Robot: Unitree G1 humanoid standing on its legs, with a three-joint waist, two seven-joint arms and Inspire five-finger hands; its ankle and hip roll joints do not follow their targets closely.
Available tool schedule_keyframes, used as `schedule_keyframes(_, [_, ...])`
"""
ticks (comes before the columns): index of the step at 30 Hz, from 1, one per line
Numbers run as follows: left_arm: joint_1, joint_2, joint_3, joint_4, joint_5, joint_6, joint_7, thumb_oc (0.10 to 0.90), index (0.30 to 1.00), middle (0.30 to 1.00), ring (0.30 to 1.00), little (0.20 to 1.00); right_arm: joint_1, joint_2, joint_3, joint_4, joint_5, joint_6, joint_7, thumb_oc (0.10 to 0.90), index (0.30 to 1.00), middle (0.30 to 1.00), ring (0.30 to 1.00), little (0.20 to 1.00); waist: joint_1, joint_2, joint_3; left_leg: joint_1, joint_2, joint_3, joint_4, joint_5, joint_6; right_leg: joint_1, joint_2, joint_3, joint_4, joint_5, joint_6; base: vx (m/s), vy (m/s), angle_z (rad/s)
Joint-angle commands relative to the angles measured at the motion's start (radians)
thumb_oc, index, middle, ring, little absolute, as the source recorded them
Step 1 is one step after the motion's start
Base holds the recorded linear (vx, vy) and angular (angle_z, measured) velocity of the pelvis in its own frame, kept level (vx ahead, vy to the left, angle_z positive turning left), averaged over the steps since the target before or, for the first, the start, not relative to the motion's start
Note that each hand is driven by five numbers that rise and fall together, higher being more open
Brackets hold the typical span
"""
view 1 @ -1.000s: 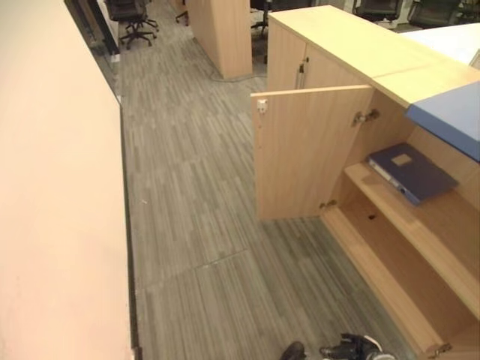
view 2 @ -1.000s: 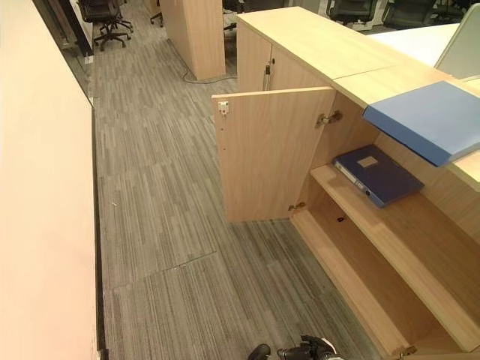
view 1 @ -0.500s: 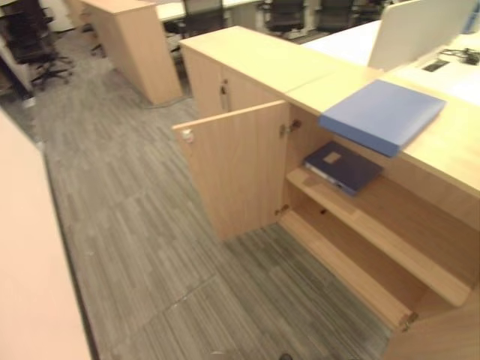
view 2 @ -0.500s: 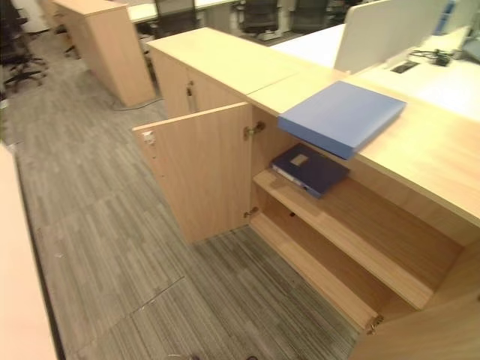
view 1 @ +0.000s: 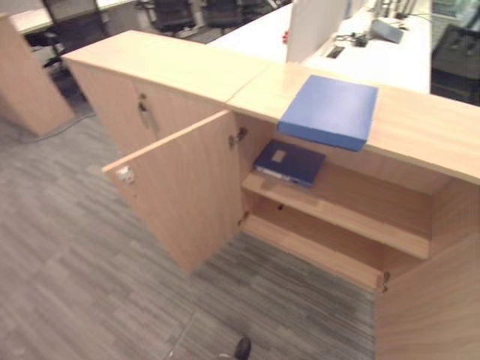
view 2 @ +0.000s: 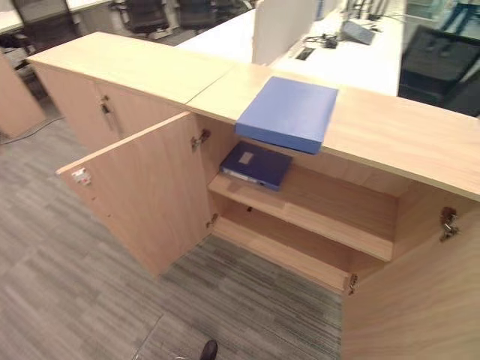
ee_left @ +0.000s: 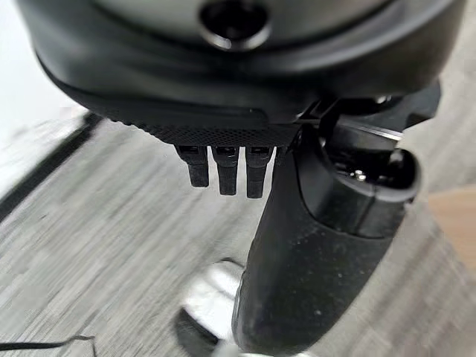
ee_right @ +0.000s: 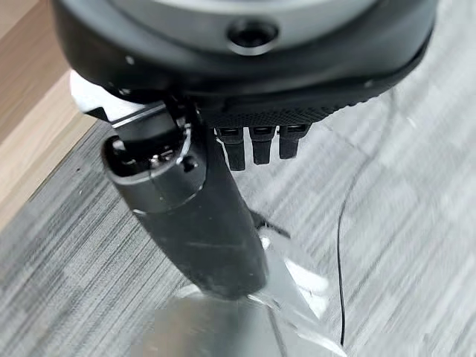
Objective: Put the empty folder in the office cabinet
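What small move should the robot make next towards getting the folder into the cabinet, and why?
Probably step closer and raise a hand towards the light blue folder lying on the cabinet top. The cabinet door is open and the shelf beside the dark blue binder has room, but the left hand and right hand hang open over the floor, holding nothing.

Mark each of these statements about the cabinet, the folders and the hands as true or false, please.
1. The light blue folder lies on top of the cabinet. True.
2. The left door is closed. False: it stands open.
3. A dark blue folder lies on the upper shelf. True.
4. The left hand holds a folder. False: it holds nothing, above the floor.
5. The right hand holds nothing. True.
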Motion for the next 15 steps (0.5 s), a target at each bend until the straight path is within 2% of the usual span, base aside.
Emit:
schedule_keyframes(1, [0.026, 0.025, -0.008, 0.044, 0.036, 0.002, -0.015, 0.8, 0.9, 0.9, 0.9, 0.9, -0.021, 0.023, 0.018, -0.021, 0.002, 0.001, 0.039, 0.8, 0.9, 0.9, 0.9, 0.9, 0.02, -0.002, -0.014, -0.008, 0.034, -0.072, -0.007, -0.084, -0.023, -0.036, -0.039, 0.03, 0.072, -0.032, 0.06, 0.05, 0.212, -0.44])
schedule_keyframes(2, [0.023, 0.031, -0.011, 0.038, 0.04, 0.002, -0.019, 0.8, 0.9, 0.9, 0.9, 0.9, -0.026, 0.024, 0.017, -0.028, -0.001, 0.003, 0.04, 0.8, 0.9, 0.9, 0.9, 0.9, 0.011, -0.002, -0.012, 0.006, 0.016, -0.051, -0.007, -0.099, -0.008, -0.04, -0.068, 0.034, 0.077, -0.014, 0.075, 0.05, 0.211, -0.41])
schedule_keyframes(3, [0.022, 0.031, -0.011, 0.038, 0.04, 0.002, -0.019, 0.8, 0.9, 0.9, 0.9, 0.9, -0.026, 0.024, 0.017, -0.028, -0.001, 0.003, 0.04, 0.8, 0.9, 0.9, 0.9, 0.9, 0.011, -0.002, -0.012, 0.006, 0.016, -0.051, -0.007, -0.099, -0.008, -0.04, -0.068, 0.034, 0.077, -0.014, 0.075, 0.06, 0.184, -0.42])
schedule_keyframes(5, [0.012, 0.044, -0.015, 0.02, 0.047, -0.001, -0.02, 0.8, 0.9, 0.9, 0.9, 0.9, -0.029, 0.022, 0.022, -0.03, -0.026, 0.004, 0.037, 0.8, 0.9, 0.9, 0.9, 0.9, 0.008, -0.003, -0.014, 0.021, -0.002, -0.021, -0.007, -0.117, 0.006, -0.046, -0.104, 0.003, 0.089, 0.011, 0.089, 0.06, 0.161, -0.28])
schedule_keyframes(8, [0.006, 0.057, -0.014, 0.004, 0.048, -0.001, -0.021, 0.8, 0.9, 0.9, 0.9, 0.9, -0.034, 0.022, 0.028, -0.035, -0.038, 0.004, 0.035, 0.8, 0.9, 0.9, 0.9, 0.9, 0.014, -0.004, -0.011, 0.034, -0.016, -0.01, -0.007, -0.127, 0.014, -0.056, -0.134, -0.019, 0.126, 0.024, 0.093, 0.06, 0.137, -0.28])
schedule_keyframes(10, [0.005, 0.065, -0.009, -0.001, 0.051, 0.001, -0.018, 0.8, 0.9, 0.9, 0.9, 0.9, -0.044, 0.02, 0.031, -0.041, -0.043, 0.004, 0.033, 0.8, 0.9, 0.9, 0.9, 0.9, 0.023, -0.01, -0.002, 0.052, -0.033, 0.006, -0.007, -0.139, 0.026, -0.074, -0.181, -0.047, 0.19, 0.08, 0.093, 0.09, 0.19, -0.18])
schedule_keyframes(11, [0.008, 0.071, -0.006, 0.002, 0.059, 0.007, -0.019, 0.8, 0.9, 0.9, 0.9, 0.9, -0.047, 0.023, 0.031, -0.051, -0.038, 0.004, 0.031, 0.8, 0.9, 0.9, 0.9, 0.9, 0.036, -0.016, 0.008, 0.075, -0.038, 0.033, -0.007, -0.152, 0.032, -0.086, -0.228, -0.119, 0.248, 0.125, 0.082, 0.09, 0.155, -0.17])
schedule_keyframes(12, [0.008, 0.072, -0.006, 0.003, 0.059, 0.007, -0.02, 0.8, 0.9, 0.9, 0.9, 0.9, -0.048, 0.023, 0.031, -0.051, -0.038, 0.004, 0.031, 0.8, 0.9, 0.9, 0.9, 0.9, 0.036, -0.016, 0.01, 0.076, -0.04, 0.033, -0.007, -0.151, 0.033, -0.085, -0.23, -0.118, 0.249, 0.125, 0.083, 0.09, 0.131, -0.37])
schedule_keyframes(13, [0.012, 0.073, -0.003, 0.008, 0.064, 0.009, -0.018, 0.8, 0.9, 0.9, 0.9, 0.9, -0.048, 0.025, 0.031, -0.054, -0.036, 0.003, 0.03, 0.8, 0.9, 0.9, 0.9, 0.9, 0.041, -0.023, 0.017, 0.088, -0.039, 0.055, -0.007, -0.161, 0.036, -0.095, -0.252, -0.166, 0.273, 0.154, 0.081, 0.03, 0.036, -0.48])
schedule_keyframes(14, [0.012, 0.073, -0.003, 0.008, 0.064, 0.009, -0.018, 0.8, 0.9, 0.9, 0.9, 0.9, -0.048, 0.025, 0.031, -0.054, -0.036, 0.003, 0.03, 0.8, 0.9, 0.9, 0.9, 0.9, 0.041, -0.023, 0.017, 0.088, -0.039, 0.055, -0.007, -0.161, 0.036, -0.095, -0.252, -0.166, 0.273, 0.154, 0.081, 0.09, 0.028, -0.71])
schedule_keyframes(15, [0.018, 0.069, 0.0, 0.014, 0.071, 0.015, -0.018, 0.8, 0.9, 0.9, 0.9, 0.9, -0.051, 0.027, 0.031, -0.057, -0.036, 0.003, 0.029, 0.8, 0.9, 0.9, 0.9, 0.9, 0.043, -0.032, 0.03, 0.111, -0.031, 0.088, -0.007, -0.175, 0.039, -0.111, -0.261, -0.236, 0.279, 0.18, 0.088, 0.12, -0.018, -0.57])
